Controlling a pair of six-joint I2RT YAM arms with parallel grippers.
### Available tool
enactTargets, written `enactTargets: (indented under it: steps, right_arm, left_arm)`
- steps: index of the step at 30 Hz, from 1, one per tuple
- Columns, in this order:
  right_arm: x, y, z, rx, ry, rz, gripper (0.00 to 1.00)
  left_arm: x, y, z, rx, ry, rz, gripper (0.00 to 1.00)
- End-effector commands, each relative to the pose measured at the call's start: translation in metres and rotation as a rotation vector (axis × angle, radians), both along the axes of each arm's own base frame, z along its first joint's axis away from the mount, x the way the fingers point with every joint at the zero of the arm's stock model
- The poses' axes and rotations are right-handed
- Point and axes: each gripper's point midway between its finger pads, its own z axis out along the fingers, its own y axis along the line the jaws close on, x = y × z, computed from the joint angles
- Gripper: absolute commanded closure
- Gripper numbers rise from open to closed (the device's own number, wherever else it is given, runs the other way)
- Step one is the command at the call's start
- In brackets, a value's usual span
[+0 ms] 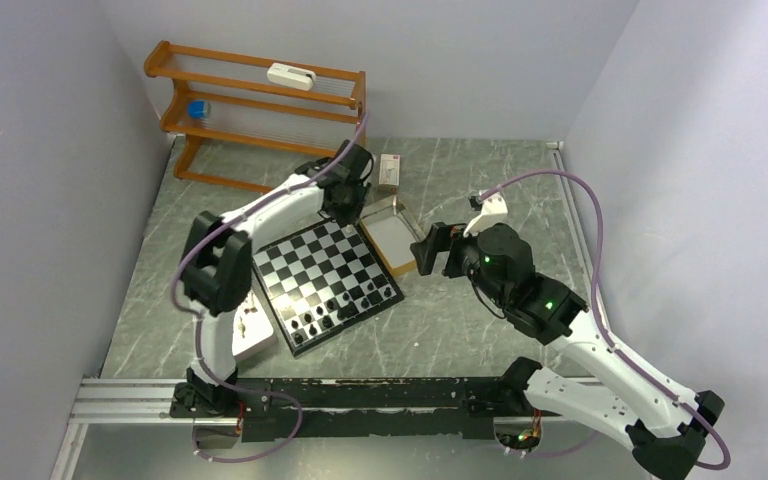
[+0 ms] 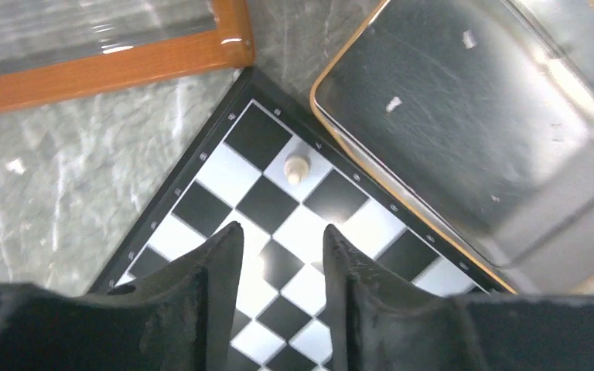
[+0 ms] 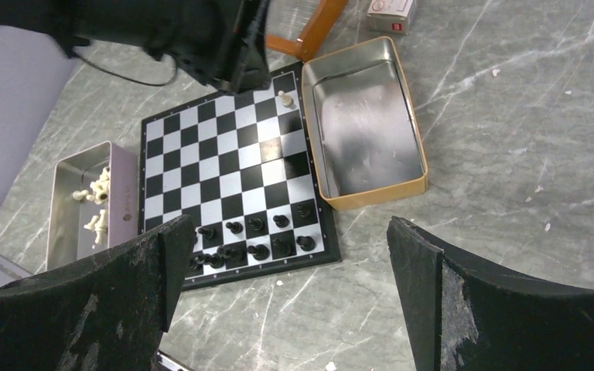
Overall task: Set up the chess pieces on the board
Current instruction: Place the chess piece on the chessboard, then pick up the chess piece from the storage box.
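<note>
The board (image 1: 318,268) lies between my arms and also shows in the right wrist view (image 3: 224,162). Several black pieces (image 3: 255,238) stand in its two near rows (image 1: 345,305). One cream-white piece (image 2: 297,167) stands upright on a white square near the board's far corner (image 3: 285,98). My left gripper (image 2: 282,232) hovers over that corner (image 1: 345,205), open and empty, just short of the white piece. My right gripper (image 3: 290,232) is wide open and empty, held high to the right of the board (image 1: 428,252).
An empty gold-rimmed metal tray (image 3: 363,124) lies along the board's right side (image 2: 479,131). A grey tray (image 3: 66,201) left of the board holds several white pieces (image 3: 97,205). A wooden rack (image 1: 250,100) stands at the far left. A small box (image 1: 388,172) lies behind the tray.
</note>
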Motion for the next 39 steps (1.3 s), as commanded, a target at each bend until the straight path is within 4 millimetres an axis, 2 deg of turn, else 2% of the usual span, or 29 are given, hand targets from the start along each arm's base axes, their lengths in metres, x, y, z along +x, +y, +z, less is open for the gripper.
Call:
enactTargets:
  steps: [1,4,8,11,16,21,25,29,39]
  right_arm:
    - [0.001,0.005,0.014,0.037,-0.042,0.015,0.0]
    - [0.001,0.006,0.013,0.04,-0.038,0.017,0.0]
    - [0.001,0.006,0.011,0.039,-0.039,0.016,0.0]
    - [0.001,0.006,0.009,0.043,-0.039,0.017,0.0]
    - [0.0,0.005,0.003,0.04,-0.03,0.012,0.0]
    - [0.001,0.004,-0.002,0.029,-0.029,0.01,0.0]
    - [0.002,0.006,-0.003,0.026,-0.024,0.014,0.0]
    - [0.002,0.005,-0.004,0.024,-0.023,0.012,0.0]
    - [-0.001,-0.005,-0.004,0.014,-0.034,-0.014,0.0]
  left_arm:
    - [-0.008,0.009,0.075,-0.106,-0.147,0.073,0.44]
    - [-0.021,0.03,0.097,-0.117,-0.196,0.154,0.39]
    - [-0.048,0.059,0.112,-0.148,-0.212,0.265,0.29]
    - [-0.075,0.083,0.11,-0.189,-0.198,0.387,0.32]
    - [-0.125,0.153,0.112,-0.178,-0.247,0.756,0.39]
    - [-0.165,0.194,0.109,-0.182,-0.242,0.932,0.45]
    - [-0.186,0.217,0.088,-0.144,-0.157,1.037,0.46]
    - [-0.195,0.236,0.063,-0.13,-0.078,1.104,0.48]
    - [-0.212,0.257,-0.017,-0.091,0.139,1.194,0.56]
